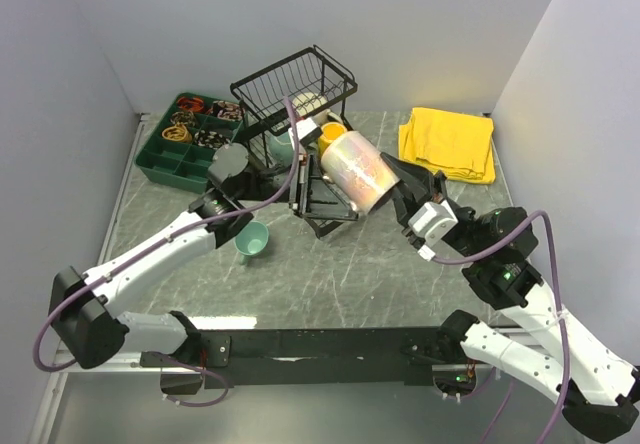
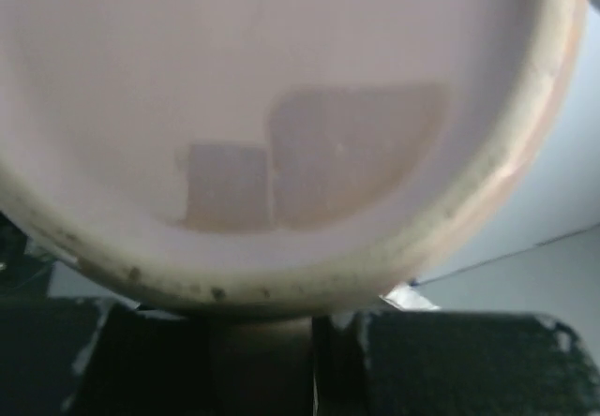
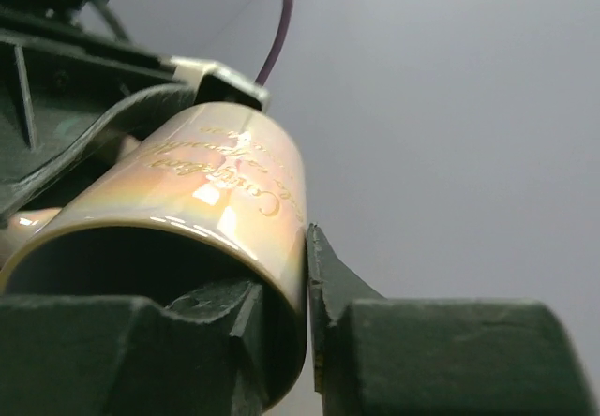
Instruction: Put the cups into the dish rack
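The pale pink shiny mug is held in the air in front of the black wire dish rack. My right gripper is shut on its rim, one finger inside and one outside. My left gripper is shut on the mug's handle. In the left wrist view the mug's bottom fills the frame and a brownish part of the mug sits between the jaws. A small teal mug stands on the table by my left arm. A yellow mug and a cream mug sit in the rack.
A green compartment tray with small items stands at the back left. A folded yellow cloth lies at the back right. Grey walls close in the table on three sides.
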Controlling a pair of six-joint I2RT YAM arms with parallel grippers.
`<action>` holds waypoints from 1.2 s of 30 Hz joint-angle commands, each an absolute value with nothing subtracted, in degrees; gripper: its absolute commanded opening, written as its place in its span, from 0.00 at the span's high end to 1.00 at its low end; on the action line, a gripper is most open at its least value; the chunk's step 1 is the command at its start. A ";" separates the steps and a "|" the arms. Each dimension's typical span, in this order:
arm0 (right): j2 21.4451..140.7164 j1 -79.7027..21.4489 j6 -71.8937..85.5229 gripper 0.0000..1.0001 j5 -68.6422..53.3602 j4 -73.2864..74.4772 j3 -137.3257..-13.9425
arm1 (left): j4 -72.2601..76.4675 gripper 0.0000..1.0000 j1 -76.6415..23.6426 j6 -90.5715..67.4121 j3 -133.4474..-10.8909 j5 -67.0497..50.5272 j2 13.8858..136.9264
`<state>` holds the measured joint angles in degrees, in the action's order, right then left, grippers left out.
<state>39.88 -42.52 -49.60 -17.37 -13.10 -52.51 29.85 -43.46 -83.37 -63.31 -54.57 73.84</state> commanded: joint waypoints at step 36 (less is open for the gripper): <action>22.33 -23.21 -17.14 0.01 -9.31 8.00 -42.81 | 6.75 0.99 -40.78 -25.84 -57.39 -5.72 72.24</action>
<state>24.23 -25.15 -21.76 -9.13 7.81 -43.77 -4.56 -39.90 -31.68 -56.75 -12.88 70.72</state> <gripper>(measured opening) 0.994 0.268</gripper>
